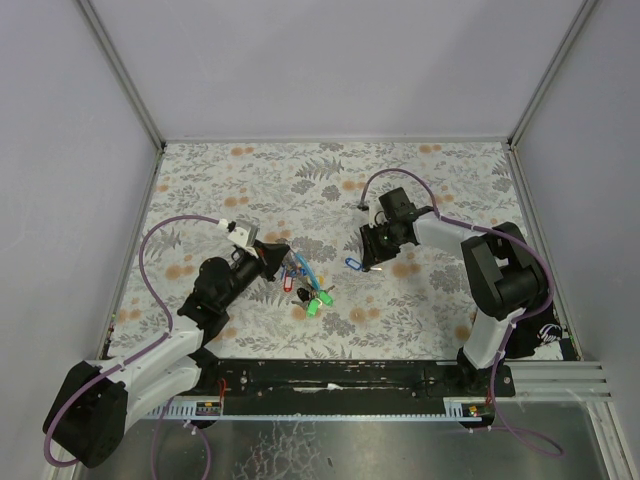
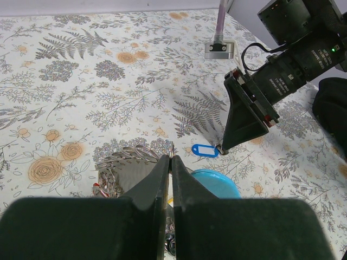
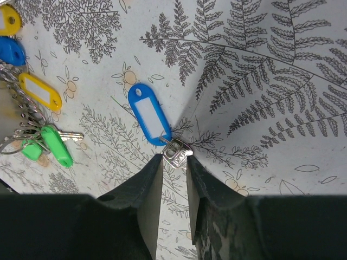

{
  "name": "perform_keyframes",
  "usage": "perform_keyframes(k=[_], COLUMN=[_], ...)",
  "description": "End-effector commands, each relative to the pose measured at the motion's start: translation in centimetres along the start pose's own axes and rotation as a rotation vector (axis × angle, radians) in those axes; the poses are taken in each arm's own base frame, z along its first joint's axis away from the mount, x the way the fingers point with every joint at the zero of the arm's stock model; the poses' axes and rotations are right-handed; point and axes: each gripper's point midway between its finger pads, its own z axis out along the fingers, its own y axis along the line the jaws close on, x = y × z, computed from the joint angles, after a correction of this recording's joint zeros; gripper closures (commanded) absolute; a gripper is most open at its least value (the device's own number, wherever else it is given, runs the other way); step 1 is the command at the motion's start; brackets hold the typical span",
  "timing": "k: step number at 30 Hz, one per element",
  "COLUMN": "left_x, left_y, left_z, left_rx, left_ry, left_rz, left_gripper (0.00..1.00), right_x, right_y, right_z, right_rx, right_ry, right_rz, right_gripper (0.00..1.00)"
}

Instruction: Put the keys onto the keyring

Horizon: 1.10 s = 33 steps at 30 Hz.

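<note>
The left gripper [image 2: 171,160] sits over the keyring [image 1: 300,272], a little left of the table's [image 1: 420,180] middle and nearer its front edge than its back. Its jaws are pressed together, and a thin sliver of metal wire pokes out at the tips. I cannot tell if that wire is the ring itself. Just under the fingers lie one light-blue strap [image 2: 214,181] and one silvery chain [image 2: 127,160].

The right wrist view shows five tags at the bunch: two yellow [image 3: 40,91], one blue [image 3: 11,51] and two green [image 3: 57,146]. One bare key blade [image 3: 73,136] sticks out beside the green ones. The top view adds one red tag [image 1: 289,283].

One more key [image 3: 177,151] lies apart from the bunch, to its right and near the table's middle, with a single blue tag [image 3: 150,114] joined to it. The right gripper [image 3: 174,165] points down at the table, and its jaws are partly open around this key, not gripping it.
</note>
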Motion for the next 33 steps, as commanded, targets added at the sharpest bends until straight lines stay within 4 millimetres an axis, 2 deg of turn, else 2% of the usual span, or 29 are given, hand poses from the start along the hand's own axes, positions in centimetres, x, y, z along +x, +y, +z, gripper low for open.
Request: perform_keyframes(k=[1,7,16,26,33], left_x=[-2.8,-2.7,-2.7,-2.6,-2.7], left_y=[-1.3,-1.3,-1.3,-1.3,-1.2], left_z=[0.3,0.2,0.2,0.3,0.3], left_rx=[0.046,0.047,0.051,0.05,0.048], left_ry=[-0.084,-0.084,-0.082,-0.08,-0.081], left_rz=[0.006,0.006,0.007,0.008,0.008], left_gripper=[1.0,1.0,1.0,1.0,1.0], right_x=[-2.5,-2.1,-2.1,-1.6,-1.1], right_y=[1.3,2.4,2.0,1.5,1.7], right_z=[-1.9,-1.7,-1.0,-0.2,0.3], right_rx=[-0.064,-0.17,-0.222,-0.245,-0.273], right_ry=[-0.071,-0.021,0.045,0.103,0.123], right_rz=[-0.159,-0.312,-0.471,-0.492,-0.477], right_gripper=[0.67,0.66,0.64,0.65,0.69])
